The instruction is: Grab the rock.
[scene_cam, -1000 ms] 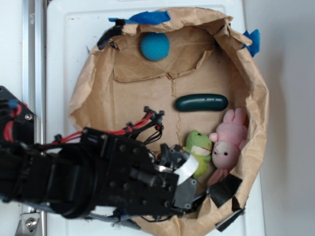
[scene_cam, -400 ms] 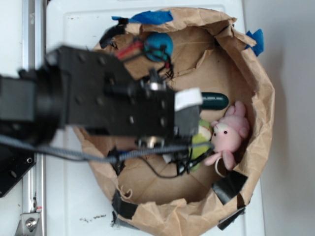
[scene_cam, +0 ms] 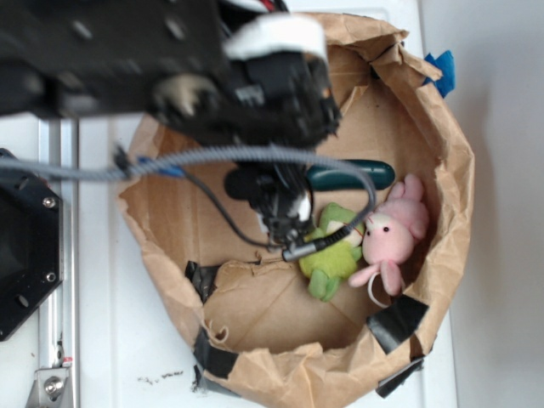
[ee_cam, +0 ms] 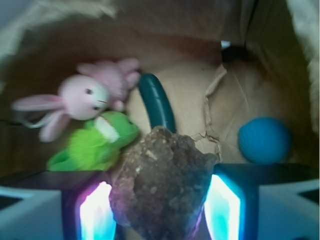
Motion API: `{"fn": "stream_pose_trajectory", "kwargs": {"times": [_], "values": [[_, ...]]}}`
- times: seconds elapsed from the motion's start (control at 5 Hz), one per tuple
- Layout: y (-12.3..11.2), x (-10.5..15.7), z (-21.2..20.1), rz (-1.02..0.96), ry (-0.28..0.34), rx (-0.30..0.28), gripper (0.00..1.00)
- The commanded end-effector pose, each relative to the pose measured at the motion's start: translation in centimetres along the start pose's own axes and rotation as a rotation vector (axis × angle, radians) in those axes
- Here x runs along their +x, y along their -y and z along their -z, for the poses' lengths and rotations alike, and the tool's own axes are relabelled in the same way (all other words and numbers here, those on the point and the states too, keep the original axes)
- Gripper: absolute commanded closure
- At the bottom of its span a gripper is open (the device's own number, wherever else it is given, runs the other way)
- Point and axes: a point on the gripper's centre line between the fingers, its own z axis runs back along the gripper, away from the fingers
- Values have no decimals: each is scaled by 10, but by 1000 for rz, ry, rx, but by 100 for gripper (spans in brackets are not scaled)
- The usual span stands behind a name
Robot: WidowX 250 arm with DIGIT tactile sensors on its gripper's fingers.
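Wrist cam: I've got the rock [ee_cam: 162, 187] clamped between the gripper [ee_cam: 159, 210] pads, one pad [ee_cam: 94, 212] at 9 o'clock of it, other at 3. Jaws closed down to rock width, nothing else in them. Rock sits bottom centre of wrist view, looks lifted clear of the bag floor, though I can't tell how high. In ext view the rock is hidden under the arm.

Risks, my read: rock is rough and blocky, so pads prob touch only on high spots; a jerk or fast swing could twist it loose and drop it on the frog [scene_cam: 330, 252] or bunny [scene_cam: 393, 236] below. The loose grey cable [scene_cam: 246, 155] loops down near the frog in ext view and could snag a toy or the bag rim on the way out.

Room: paper bag wall [scene_cam: 446, 161] rings everything, crumpled and tall from 12 to 5 o'clock. Toys crowd 10–11 o'clock, dark green oblong [ee_cam: 156, 102] at 12 of the rock, blue ball [ee_cam: 264, 140] at 2. Bare floor lies toward 6 o'clock in ext view. Straight up looks like the cleanest exit.
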Motion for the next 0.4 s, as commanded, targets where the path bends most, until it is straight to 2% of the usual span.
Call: {"fn": "stream_pose_trajectory", "kwargs": {"times": [0.0,0.2], "values": [[7,22,-31,-11,9,-25,100],[16,18,-26,-19,9,-3,100]]}}
